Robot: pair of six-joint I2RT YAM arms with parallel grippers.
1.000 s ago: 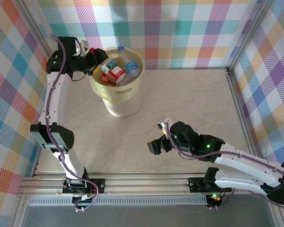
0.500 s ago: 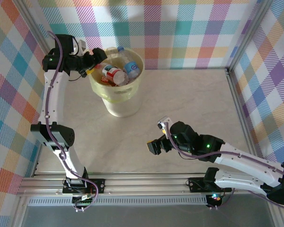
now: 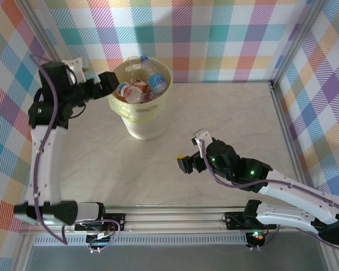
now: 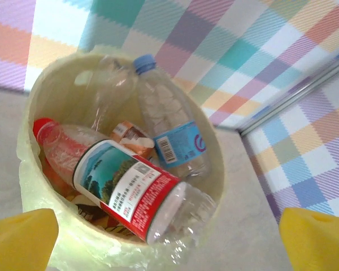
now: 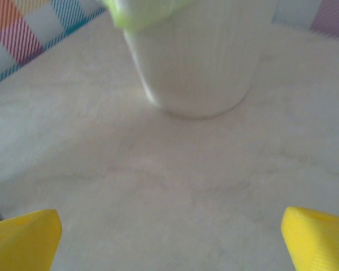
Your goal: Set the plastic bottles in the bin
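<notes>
The bin (image 3: pixel 144 125), a pale-yellow bucket, stands at the back left of the table with several plastic bottles in it. In the left wrist view a red-labelled bottle (image 4: pixel 130 195) lies on top, next to a blue-labelled bottle (image 4: pixel 172 132) with a blue cap and a clear bottle (image 4: pixel 110 84) behind. My left gripper (image 3: pixel 109 82) is open just left of the bin's rim (image 4: pixel 217 164), holding nothing. My right gripper (image 3: pixel 185 165) is open well above the table, right of the bin and nearer the front, facing the bin's base (image 5: pixel 198 56).
Plaid walls close in the back and both sides. A metal rail (image 3: pixel 175 217) runs along the near edge by the arm bases. The marble tabletop (image 3: pixel 226 113) stretches right of the bin.
The left gripper opened and let the red-labelled bottle drop into the bin, then the left arm drew back to the left. The right gripper shifted slightly.
</notes>
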